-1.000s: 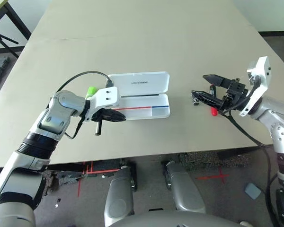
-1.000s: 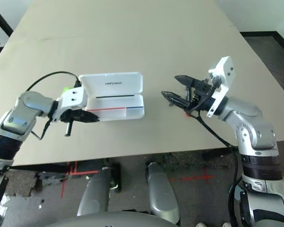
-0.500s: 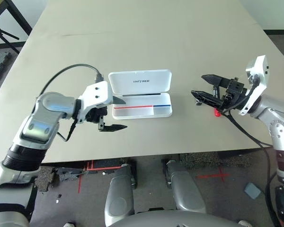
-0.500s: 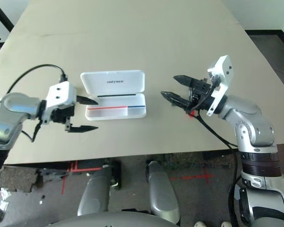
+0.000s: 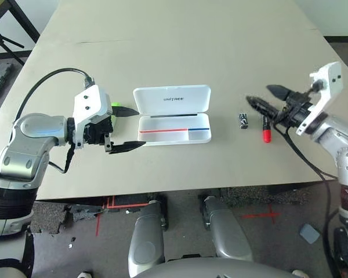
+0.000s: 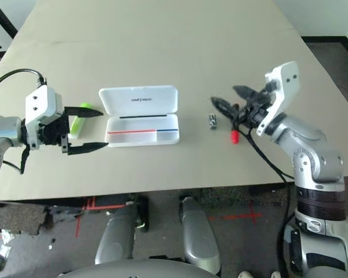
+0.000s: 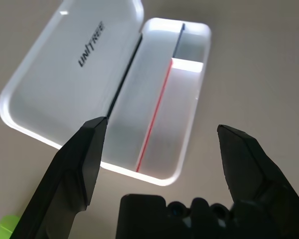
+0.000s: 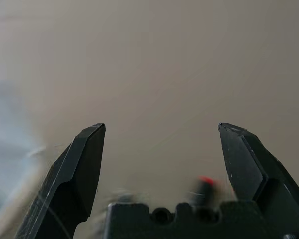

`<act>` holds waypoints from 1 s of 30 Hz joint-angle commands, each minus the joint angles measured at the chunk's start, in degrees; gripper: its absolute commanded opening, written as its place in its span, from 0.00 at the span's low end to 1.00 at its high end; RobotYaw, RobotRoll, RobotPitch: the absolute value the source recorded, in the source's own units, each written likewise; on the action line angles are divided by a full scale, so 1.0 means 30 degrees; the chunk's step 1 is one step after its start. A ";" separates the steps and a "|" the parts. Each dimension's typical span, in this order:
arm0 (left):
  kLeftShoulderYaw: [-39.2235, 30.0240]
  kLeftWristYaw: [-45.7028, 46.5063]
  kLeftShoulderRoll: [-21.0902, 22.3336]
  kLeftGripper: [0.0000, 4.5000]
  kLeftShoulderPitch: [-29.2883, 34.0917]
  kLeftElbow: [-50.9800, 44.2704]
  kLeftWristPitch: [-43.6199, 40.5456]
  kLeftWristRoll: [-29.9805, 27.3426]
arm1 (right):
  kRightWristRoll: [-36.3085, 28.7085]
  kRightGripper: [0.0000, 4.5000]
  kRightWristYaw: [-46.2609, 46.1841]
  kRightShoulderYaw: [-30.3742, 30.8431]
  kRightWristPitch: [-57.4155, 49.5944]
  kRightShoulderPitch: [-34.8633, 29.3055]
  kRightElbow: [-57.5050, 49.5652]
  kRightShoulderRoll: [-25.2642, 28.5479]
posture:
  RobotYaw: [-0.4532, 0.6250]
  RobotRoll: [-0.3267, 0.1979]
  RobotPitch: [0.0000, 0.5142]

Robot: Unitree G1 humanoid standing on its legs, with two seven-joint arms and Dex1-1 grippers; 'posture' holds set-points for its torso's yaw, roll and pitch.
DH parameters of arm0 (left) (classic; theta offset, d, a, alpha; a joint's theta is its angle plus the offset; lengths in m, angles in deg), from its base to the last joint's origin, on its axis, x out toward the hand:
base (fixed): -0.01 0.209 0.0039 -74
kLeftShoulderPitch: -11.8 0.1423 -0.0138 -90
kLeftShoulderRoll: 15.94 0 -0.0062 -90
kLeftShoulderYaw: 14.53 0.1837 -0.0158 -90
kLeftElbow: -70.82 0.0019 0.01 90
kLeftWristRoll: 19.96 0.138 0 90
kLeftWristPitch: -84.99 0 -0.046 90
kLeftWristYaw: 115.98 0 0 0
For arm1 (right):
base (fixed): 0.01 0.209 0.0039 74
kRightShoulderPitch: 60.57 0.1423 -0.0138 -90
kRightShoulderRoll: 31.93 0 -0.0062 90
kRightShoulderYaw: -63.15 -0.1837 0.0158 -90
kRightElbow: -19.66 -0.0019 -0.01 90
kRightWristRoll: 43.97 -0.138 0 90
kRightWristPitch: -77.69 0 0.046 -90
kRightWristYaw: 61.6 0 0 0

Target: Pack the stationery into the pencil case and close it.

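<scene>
near the table's point(image 5: 180, 52) front edge, about midway along it, the pencil case point(image 5: 173, 113) lies open, lid flat toward the far edge, its tray showing a red and blue stripe and nothing else. the case's long axis runs parallel to the front edge. just off its left end lies the highlighter point(image 6: 78, 123), partly hidden by the left gripper point(image 5: 127, 127), fingers spread, empty. toward the right edge lie the clip-like piece point(image 5: 242, 120) and the red marker point(image 5: 266, 130), its red end pointing at the front edge, beside the right gripper point(image 5: 268, 99), also spread wide.
</scene>
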 commanded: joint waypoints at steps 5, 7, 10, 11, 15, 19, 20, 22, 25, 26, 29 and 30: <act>0.0445 -0.0112 -0.0391 0.99 -0.0587 0.0743 0.0510 -0.0182 | -0.0147 1.00 -0.2830 -0.0561 -0.4046 -0.0903 -0.1988 -0.0374 | 0.20 0.62 0.51; 0.0498 -0.0108 -0.0393 0.99 -0.0701 0.0856 0.0613 -0.0136 | -0.0090 1.00 -0.2824 -0.0357 -0.4428 -0.1034 -0.1868 -0.0340 | 0.21 0.62 0.51; 0.0545 -0.0036 -0.0356 0.99 -0.0685 0.0739 0.0615 -0.0145 | 0.0062 1.00 -0.2848 0.0086 -0.4939 -0.1092 -0.1418 -0.0533 | 0.22 0.62 0.51; 0.0539 0.0002 -0.0337 0.99 -0.0640 0.0649 0.0588 -0.0160 | 0.0161 1.00 -0.2807 0.0295 -0.4975 -0.1086 -0.1201 -0.0619 | 0.23 0.62 0.51; 0.0420 0.0177 -0.0202 0.99 -0.0400 0.0238 0.0445 -0.0238 | 0.0554 1.00 -0.2548 0.1290 -0.5090 -0.0966 -0.0033 -0.0879 | 0.25 0.62 0.50; 0.0234 0.0327 0.0014 0.99 -0.0223 -0.0034 0.0315 -0.0263 | 0.0768 1.00 -0.2677 0.1325 -0.5652 -0.0738 0.0916 -0.1016 | 0.27 0.62 0.50; 0.0193 0.0372 0.0064 0.99 -0.0201 -0.0108 0.0259 -0.0287 | 0.0723 1.00 -0.2643 0.1213 -0.5865 -0.0679 0.1035 -0.0989 | 0.27 0.62 0.50; 0.0069 0.0415 0.0201 1.00 -0.0106 -0.0166 0.0238 -0.0320 | 0.0750 0.86 -0.2488 0.1188 -0.6202 -0.0621 0.1197 -0.0798 | 0.28 0.62 0.50; -0.0095 0.0471 0.0369 1.00 0.0109 -0.0222 0.0271 -0.0337 | 0.0845 0.62 -0.2006 0.1269 -0.6269 -0.0410 0.1205 -0.0266 | 0.28 0.62 0.50; -0.0135 0.0507 0.0402 1.00 0.0164 -0.0262 0.0254 -0.0342 | 0.0836 0.52 -0.1829 0.1242 -0.6324 -0.0280 0.1168 -0.0049 | 0.28 0.62 0.50; -0.0231 0.0588 0.0443 1.00 0.0257 -0.0335 0.0211 -0.0351 | 0.0810 0.27 -0.0784 0.1341 -0.6352 0.0232 0.1087 0.1012 | 0.29 0.62 0.51; -0.0250 0.0608 0.0459 1.00 0.0283 -0.0347 0.0213 -0.0354 | 0.0794 0.19 -0.0292 0.1458 -0.6209 0.0387 0.1055 0.1446 | 0.29 0.62 0.51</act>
